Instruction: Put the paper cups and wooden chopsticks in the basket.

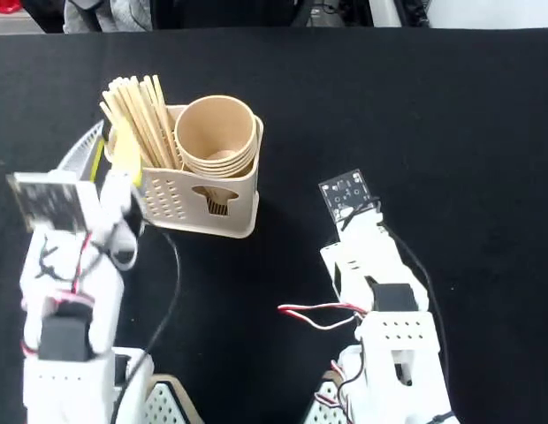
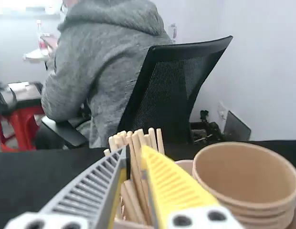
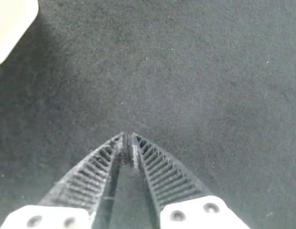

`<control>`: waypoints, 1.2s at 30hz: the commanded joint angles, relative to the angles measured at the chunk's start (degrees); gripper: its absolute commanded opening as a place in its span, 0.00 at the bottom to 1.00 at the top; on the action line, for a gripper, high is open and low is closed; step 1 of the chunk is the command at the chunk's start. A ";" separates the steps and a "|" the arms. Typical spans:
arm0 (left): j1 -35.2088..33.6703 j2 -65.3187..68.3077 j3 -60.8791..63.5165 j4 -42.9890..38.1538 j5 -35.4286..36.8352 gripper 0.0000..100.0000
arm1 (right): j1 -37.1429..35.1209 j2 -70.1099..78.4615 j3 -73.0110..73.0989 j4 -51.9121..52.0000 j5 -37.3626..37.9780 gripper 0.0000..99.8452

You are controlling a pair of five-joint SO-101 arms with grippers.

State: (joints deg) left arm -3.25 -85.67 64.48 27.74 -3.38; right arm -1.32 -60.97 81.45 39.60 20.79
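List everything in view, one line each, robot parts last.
basket: one, cream, on the table.
paper cups: nested stack, number unclear, tan, upright in the basket.
wooden chopsticks: one bundle, pale wood, standing in the basket beside the cups.
table: one, black.
office chair: one, black, beyond the table.
left gripper: one, grey and yellow, at the chopsticks.
right gripper: one, dark, jaws shut, over bare table.
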 commanded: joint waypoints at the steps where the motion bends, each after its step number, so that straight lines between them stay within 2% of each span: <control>1: -1.54 -14.33 8.57 0.09 -4.92 0.03 | -0.62 -1.19 -0.13 -1.05 0.44 0.01; 3: -4.44 -20.48 13.76 0.00 -5.10 0.03 | -0.62 -1.19 -0.13 -1.05 0.35 0.01; 7: -10.86 -16.09 17.01 2.20 -5.10 0.03 | -0.70 -1.19 -0.13 -1.05 0.35 0.01; 12: -17.45 -19.08 23.34 9.05 -5.36 0.03 | -0.70 -1.19 -0.13 -1.05 0.35 0.01; 15: -19.74 -18.90 28.18 10.46 -5.54 0.03 | -0.70 -1.19 -0.13 -1.05 0.35 0.01; 20: -19.91 -18.29 32.92 12.40 -5.27 0.03 | -0.70 -1.19 -0.13 -0.88 0.44 0.01; 25: -19.65 -18.37 32.84 24.97 -5.36 0.03 | -0.70 -1.19 -0.04 -0.79 0.35 0.01; 31: -20.00 -18.46 32.84 43.87 -5.45 0.03 | -0.79 -1.19 -0.04 -0.62 0.26 0.01; 36: -19.91 -18.37 32.84 44.92 -5.19 0.03 | -0.53 -1.19 0.75 -0.97 0.53 0.01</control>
State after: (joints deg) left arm -22.86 -103.96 96.22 71.87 -8.31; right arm -1.32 -60.97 82.07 39.60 20.79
